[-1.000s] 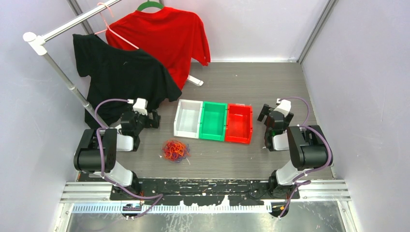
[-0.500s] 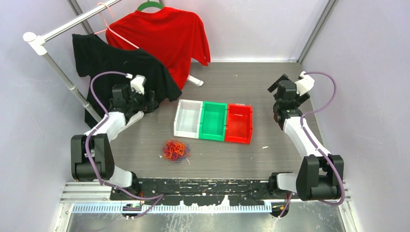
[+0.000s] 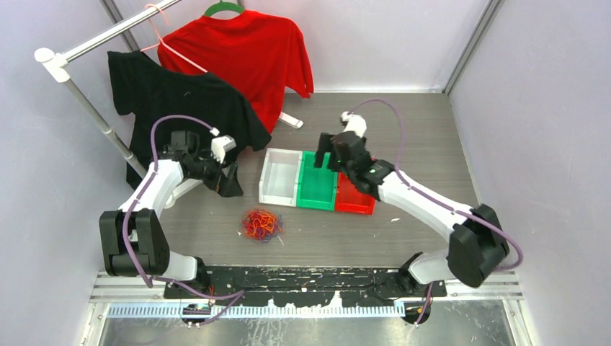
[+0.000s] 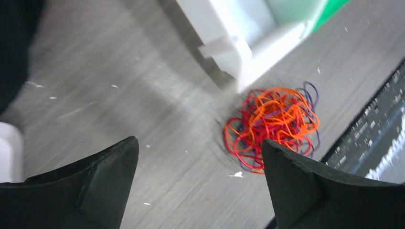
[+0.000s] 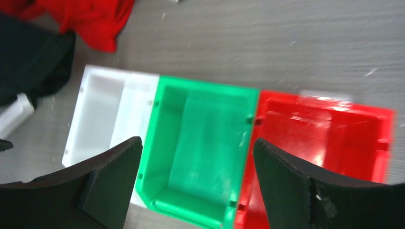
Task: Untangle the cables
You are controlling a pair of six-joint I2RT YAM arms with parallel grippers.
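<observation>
left jaws: being held wide apart by the left gripper [image 4: 198, 147], nothing being gripped
right jaws: being held apart by the right gripper [image 5: 197, 143], nothing between them
left gripper place: being hung just left of the white bin [image 3: 281, 176], above bare table, touching nothing
right gripper place: being hung above the green bin [image 5: 200, 143], which is touching the white bin's right side
cables [image 4: 272, 121]: being left as one orange, red and purple tangle on the table [image 3: 403, 137], just in front of the white bin's near-left corner, apart from both grippers
step in hand: judged as the approach; no strand is being pulled yet and all three bins are being seen with nothing inside
next move: the left gripper is being called on to come down toward the near side of the white bin and close on a few outer loops, not the whole clump; the strands are fine and are being judged likely to slip or drag
red bin [image 5: 329, 138]: being seen two places right of the white bin
surface: grey wood-grain board, scuffed, pale specks being seen around the white bin
room: pale walls closing in; a black shirt [image 3: 180, 108] and a red shirt [image 3: 238, 50] are being hung on a rack [image 3: 94, 112] behind and left of the white bin
</observation>
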